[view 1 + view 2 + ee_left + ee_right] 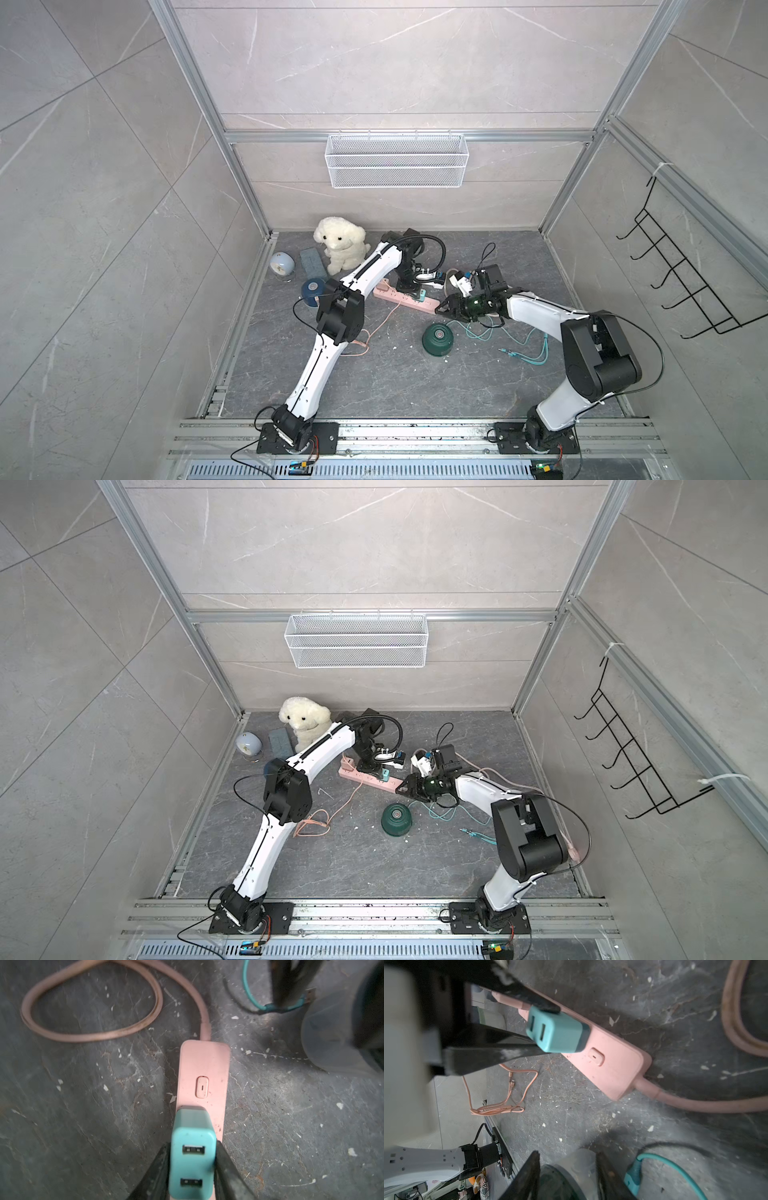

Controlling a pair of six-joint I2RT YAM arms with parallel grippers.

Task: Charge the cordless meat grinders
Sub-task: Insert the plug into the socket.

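Observation:
The dark green meat grinder (437, 338) (397, 818) stands on the floor, in front of the cord end of a pink power strip (399, 298) (204, 1064). The navy grinder (311, 291) sits at the left, partly hidden by my left arm's elbow. A teal plug cube (192, 1159) (556, 1032) is seated in the strip. My left gripper (192, 1145) (550, 1030) has a finger against each side of it. My right gripper (440, 309) (568, 1154) hovers over the strip's end, open, with the green grinder blurred behind the gap. A teal cable plug (633, 1174) lies just outside one finger.
The teal cable (519, 345) trails right of the green grinder. A thin pink cable (361, 345) lies coiled at the left. A plush dog (340, 249), a pale blue ball (282, 264) and a grey-blue block (311, 262) stand back left. A wire basket (397, 160) hangs on the back wall.

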